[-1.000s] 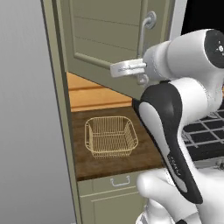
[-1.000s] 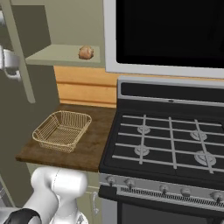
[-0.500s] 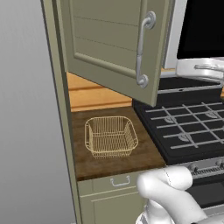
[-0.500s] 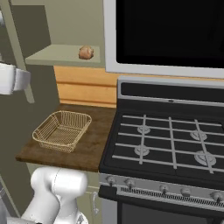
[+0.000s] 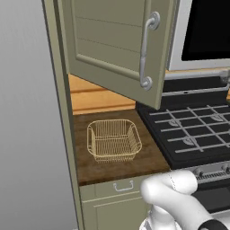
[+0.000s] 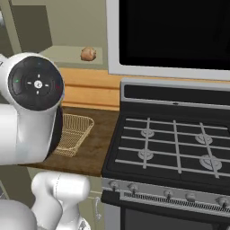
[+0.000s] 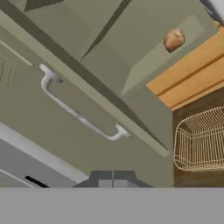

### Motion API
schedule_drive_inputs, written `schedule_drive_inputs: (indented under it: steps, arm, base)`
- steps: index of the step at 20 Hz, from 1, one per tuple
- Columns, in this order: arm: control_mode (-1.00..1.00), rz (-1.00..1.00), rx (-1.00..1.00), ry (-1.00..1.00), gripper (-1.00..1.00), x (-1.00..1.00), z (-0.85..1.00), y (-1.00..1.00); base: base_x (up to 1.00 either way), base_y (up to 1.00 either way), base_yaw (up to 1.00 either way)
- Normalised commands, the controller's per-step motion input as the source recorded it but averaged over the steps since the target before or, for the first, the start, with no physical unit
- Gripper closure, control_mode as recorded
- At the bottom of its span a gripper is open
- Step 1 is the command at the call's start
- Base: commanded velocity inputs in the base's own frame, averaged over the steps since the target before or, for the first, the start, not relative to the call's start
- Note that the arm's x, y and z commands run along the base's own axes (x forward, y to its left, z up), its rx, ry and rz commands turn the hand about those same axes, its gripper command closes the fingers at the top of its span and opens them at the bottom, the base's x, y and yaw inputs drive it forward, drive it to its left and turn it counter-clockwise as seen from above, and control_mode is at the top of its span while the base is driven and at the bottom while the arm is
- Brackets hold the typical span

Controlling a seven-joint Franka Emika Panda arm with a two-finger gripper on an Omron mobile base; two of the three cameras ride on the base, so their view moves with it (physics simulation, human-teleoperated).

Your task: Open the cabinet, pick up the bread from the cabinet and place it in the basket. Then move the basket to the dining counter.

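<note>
The cabinet door (image 5: 117,40) stands swung open, its curved silver handle (image 5: 148,49) towards the stove. On the open shelf inside lies the bread (image 6: 88,54), a small golden-brown roll. Below it, the wire basket (image 5: 113,140) sits empty on the short wood worktop (image 5: 148,157). In the hand view the door handle (image 7: 81,116) runs across the middle, the bread (image 7: 173,39) is at upper right and the basket (image 7: 201,140) at the right edge. My gripper (image 7: 113,178) is off the door and some way from the handle, its two dark fingertips (image 7: 101,178) pressed together with nothing between them.
A black gas stove (image 6: 175,143) fills the right side, with a dark microwave (image 6: 175,31) above it. A grey wall (image 5: 27,134) bounds the left. My big white arm link (image 6: 31,108) covers part of the basket (image 6: 78,128) in the right base view.
The hand has left the door handle and swung away right, out of the left base view. The arm's large link now fills the left of the right base view. Door, bread and basket are unmoved.
</note>
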Motion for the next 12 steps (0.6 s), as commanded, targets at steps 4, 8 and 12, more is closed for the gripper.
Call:
schedule_drive_inputs:
  steps: [4,8,12]
  arm:
    - [-1.00,0.23,0.37,0.12,1.00,0.32,-0.58,0.25]
    - [-1.00,0.11,0.09,0.08,1.00,0.61,-0.25,0.07]
    - [-1.00,0.05,0.15,0.05,1.00,0.68,-0.11,-0.10]
  base:
    - [0.00,0.00,0.00]
    - [0.00,0.00,0.00]
    - [0.00,0.00,0.00]
